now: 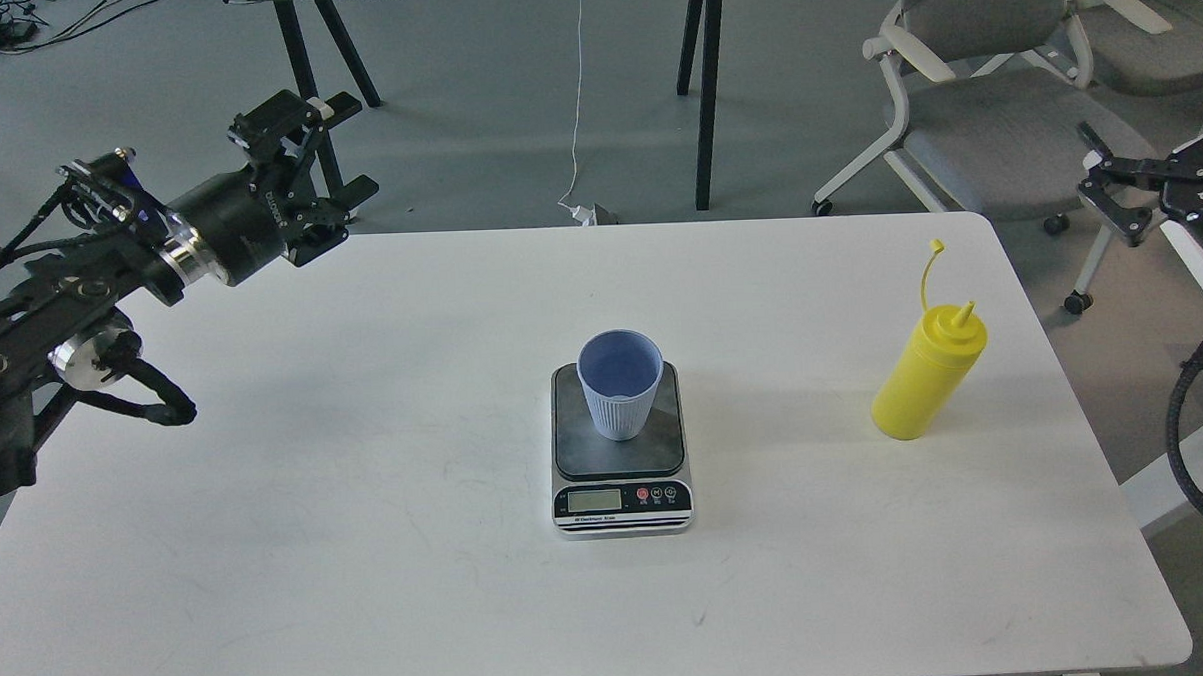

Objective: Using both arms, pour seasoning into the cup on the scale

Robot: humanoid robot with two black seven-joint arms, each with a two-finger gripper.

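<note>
The yellow seasoning bottle (928, 375) stands upright on the right side of the white table (367, 506), cap off on its strap. The light-blue ribbed cup (620, 385) stands upright on the dark plate of the scale (620, 455) at the table's middle. My left gripper (351, 147) is open and empty, raised over the table's far left corner and far from the cup. My right gripper (1151, 94) is open and empty, raised off the table's right edge, above and to the right of the bottle.
Grey office chairs (1015, 133) stand behind the table's right corner. Black stand legs (703, 94) and a white cable (576, 109) are on the floor behind. Another white table's edge (1193, 232) shows at the right.
</note>
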